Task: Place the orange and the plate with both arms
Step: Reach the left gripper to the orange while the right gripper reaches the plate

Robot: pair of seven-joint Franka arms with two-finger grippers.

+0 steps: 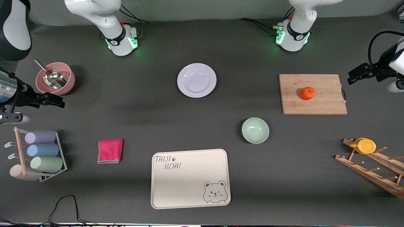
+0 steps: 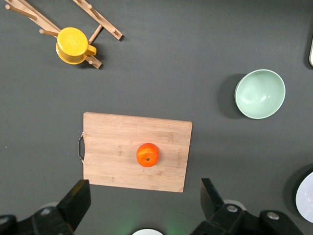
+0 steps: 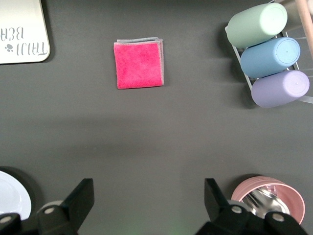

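Orange [image 2: 147,154] rests mid-board [image 2: 134,152]; left tool [image 2: 142,208] and right tool [image 3: 146,205], both spread, should centre over orange and plate [image 1: 196,80] before descending.

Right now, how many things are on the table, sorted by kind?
Dishes: 4: plate, green bowl, pink bowl, bear tray
Cups: 5: purple, blue, green, cream, yellow
Racks: 2: wire, wooden
Fruit: 1: orange
Cutting board: 1
Scoop: 1
Pink cloth: 1
Total: 15
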